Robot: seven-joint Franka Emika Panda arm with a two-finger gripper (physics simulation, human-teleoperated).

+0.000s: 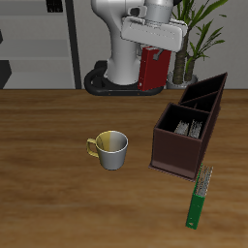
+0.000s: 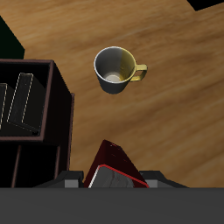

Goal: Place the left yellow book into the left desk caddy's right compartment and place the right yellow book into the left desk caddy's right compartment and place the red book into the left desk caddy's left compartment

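Note:
My gripper (image 1: pixel 152 54) is shut on the red book (image 1: pixel 152 71) and holds it high above the back of the table, a little away from the far end of the dark brown desk caddy (image 1: pixel 167 152). In the wrist view the red book (image 2: pixel 114 163) hangs between the fingers of the gripper (image 2: pixel 114 181). Two grey-tan yellow books (image 1: pixel 188 128) stand in the caddy's bin nearer the table's front edge. The farther bin (image 1: pixel 207 97) looks empty. The wrist view shows the caddy (image 2: pixel 59 105) with the two books (image 2: pixel 21 101) inside.
A grey mug with a yellow handle (image 1: pixel 110 148) stands on the table beside the caddy; it also shows in the wrist view (image 2: pixel 117 70). A slim green book (image 1: pixel 201 198) lies near the front edge. The robot base and a plant are at the back.

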